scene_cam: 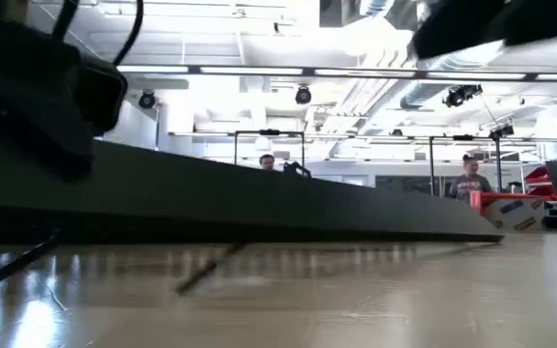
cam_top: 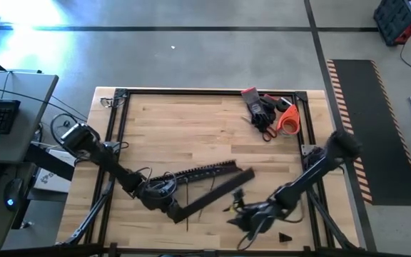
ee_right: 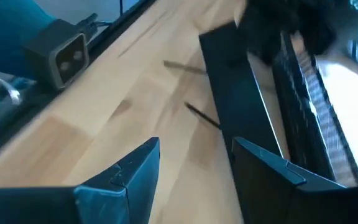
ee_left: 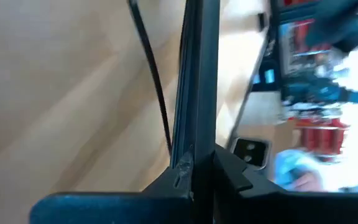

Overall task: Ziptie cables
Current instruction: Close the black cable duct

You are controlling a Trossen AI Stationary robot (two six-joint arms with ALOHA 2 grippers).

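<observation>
A flat black strip (cam_top: 216,191) lies slantwise on the wooden table, beside a black comb-toothed duct (cam_top: 198,171). My left gripper (cam_top: 171,208) is shut on the strip's near left end. My right gripper (cam_top: 235,212) stands open just above the table, near the strip's right half; nothing is between its fingers (ee_right: 129,171). Thin dark cables (ee_right: 201,115) lie on the wood ahead of it. The cables show in the high and right wrist views. My left gripper pinches the flat strip's near left end (ee_left: 194,146) between its two fingers. In the left wrist view the strip runs straight away from the fingers, seen edge-on. The fingers come slanting down from the table's left and lie along the strip.
Red-and-black gloves (cam_top: 257,106) and an orange tool (cam_top: 288,120) lie at the far right corner. A black frame (cam_top: 120,96) edges the table. A small camera box (ee_right: 64,56) sits on that frame. A small black piece (cam_top: 285,237) lies at the near right edge.
</observation>
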